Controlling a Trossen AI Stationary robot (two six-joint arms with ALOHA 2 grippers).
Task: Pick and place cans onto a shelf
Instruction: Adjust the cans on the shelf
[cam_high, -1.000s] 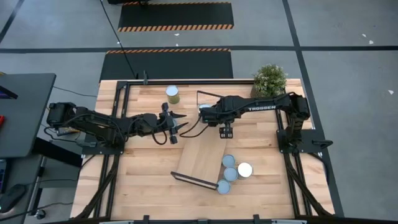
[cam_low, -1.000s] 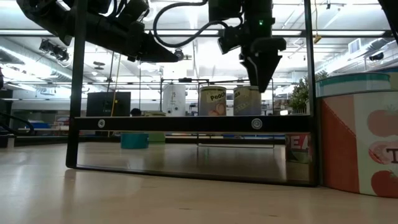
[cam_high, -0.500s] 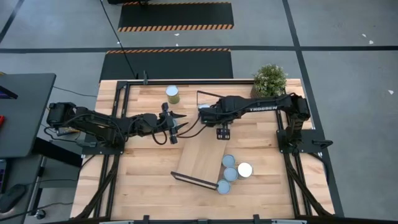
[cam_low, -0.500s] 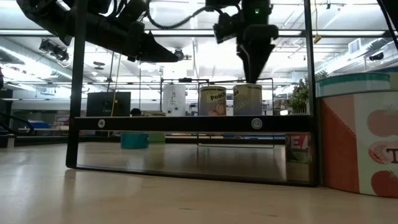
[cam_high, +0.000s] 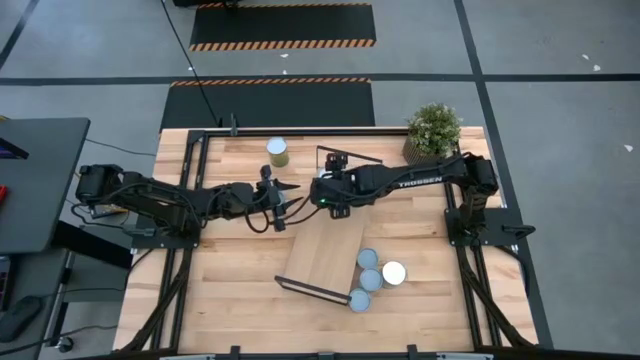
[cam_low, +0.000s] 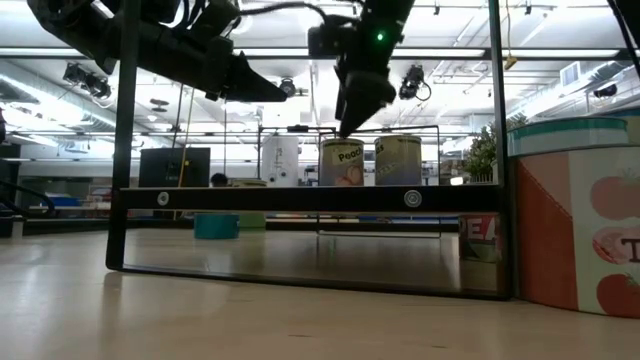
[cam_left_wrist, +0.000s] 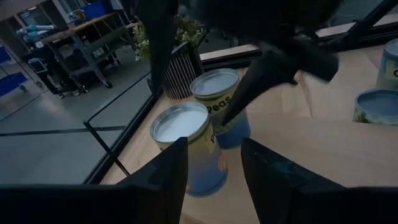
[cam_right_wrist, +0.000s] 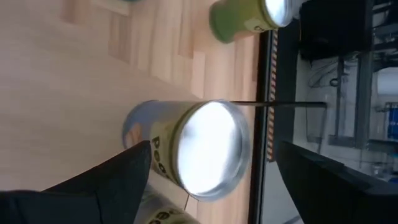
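Observation:
Two cans stand upright on the far end of the light-wood shelf (cam_high: 322, 255), side by side in the low view (cam_low: 342, 162) (cam_low: 398, 160). My right gripper (cam_right_wrist: 211, 149) is open and hovers above them (cam_low: 345, 125), its fingers either side of one can's silvery top (cam_right_wrist: 208, 146) without touching. My left gripper (cam_high: 285, 205) is open and empty, close by on the table's left side, facing the same two cans (cam_left_wrist: 186, 140). Several more cans (cam_high: 372, 275) stand on the table by the shelf's near right. A green can (cam_high: 277, 152) stands at the far edge.
A potted plant (cam_high: 434, 128) stands at the far right corner. The shelf's black wire frames rise at its far end (cam_high: 348, 155) and near end (cam_high: 310, 290). A large can (cam_low: 575, 215) stands close to the low camera on the right.
My right gripper has gone toward the table's left and a little toward the far edge, from over the shelf's right side to above the two cans at its far end, turning as it went. The cans have stayed in place.

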